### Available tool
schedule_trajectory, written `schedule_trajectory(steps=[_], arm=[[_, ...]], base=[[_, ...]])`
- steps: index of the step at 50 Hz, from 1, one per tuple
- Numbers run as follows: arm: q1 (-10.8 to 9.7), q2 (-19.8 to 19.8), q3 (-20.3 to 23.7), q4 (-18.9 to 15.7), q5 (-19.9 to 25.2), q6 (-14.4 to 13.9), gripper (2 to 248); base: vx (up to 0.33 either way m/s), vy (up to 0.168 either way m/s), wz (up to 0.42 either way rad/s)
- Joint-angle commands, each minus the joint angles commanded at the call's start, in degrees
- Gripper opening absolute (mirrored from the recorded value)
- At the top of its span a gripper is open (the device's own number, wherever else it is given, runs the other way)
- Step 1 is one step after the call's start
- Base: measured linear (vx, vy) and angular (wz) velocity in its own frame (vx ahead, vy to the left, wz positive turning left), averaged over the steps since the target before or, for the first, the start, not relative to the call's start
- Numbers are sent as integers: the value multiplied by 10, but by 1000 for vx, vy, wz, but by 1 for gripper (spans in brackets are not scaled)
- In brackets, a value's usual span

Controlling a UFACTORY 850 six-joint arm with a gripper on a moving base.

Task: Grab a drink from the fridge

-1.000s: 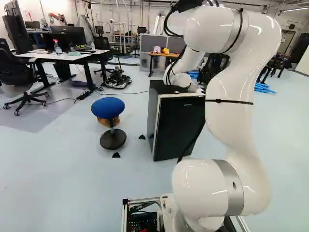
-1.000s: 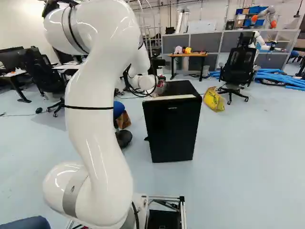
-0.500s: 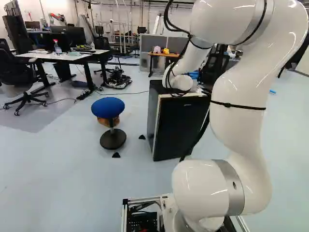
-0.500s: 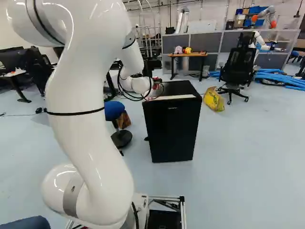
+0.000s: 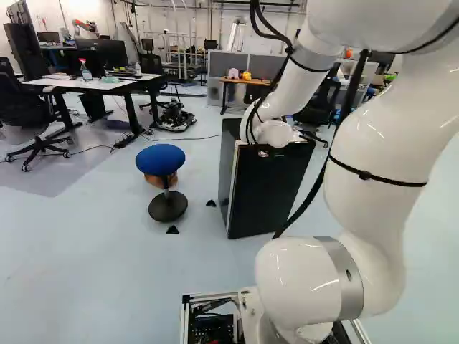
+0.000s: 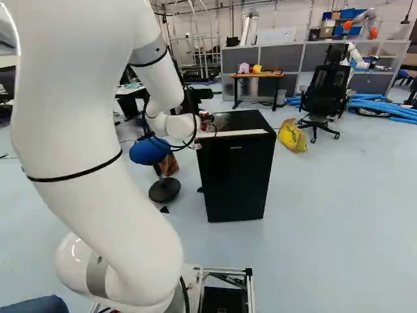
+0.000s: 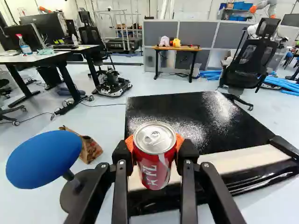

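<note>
In the right base view my gripper [image 6: 203,124] is partly hidden by wrist and cables, at the upper left front corner of the black fridge [image 6: 236,176]. The wrist view shows the gripper [image 7: 154,143] shut on a red drink can [image 7: 153,169], upright, an orange pad at either side and its silver lid facing up. Beyond and below the can lies the fridge's glossy top [image 7: 187,116], with a pale strip [image 7: 229,161] along its front edge. The fridge door [image 5: 269,190] looks closed.
A blue stool [image 5: 160,159] stands left of the fridge, a brown paper bag [image 7: 88,148] behind it. Desks [image 5: 104,82] are farther left. A yellow bag [image 6: 292,135] and an office chair [image 6: 325,91] stand right of the fridge; another robot [image 6: 354,55] is behind.
My arm has swung, its upper links moving right in the left base view and left in the right base view. The wrist has drawn toward the fridge's front left, carrying the can. The base has not moved.
</note>
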Motion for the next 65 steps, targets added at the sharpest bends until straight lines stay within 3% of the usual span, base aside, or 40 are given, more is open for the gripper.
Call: schedule_trajectory(steps=[29,65], arm=[[20,116,153,4,25,0,100],[35,201,265,8,44,0,100]], base=[[0,0,0],[0,0,0]])
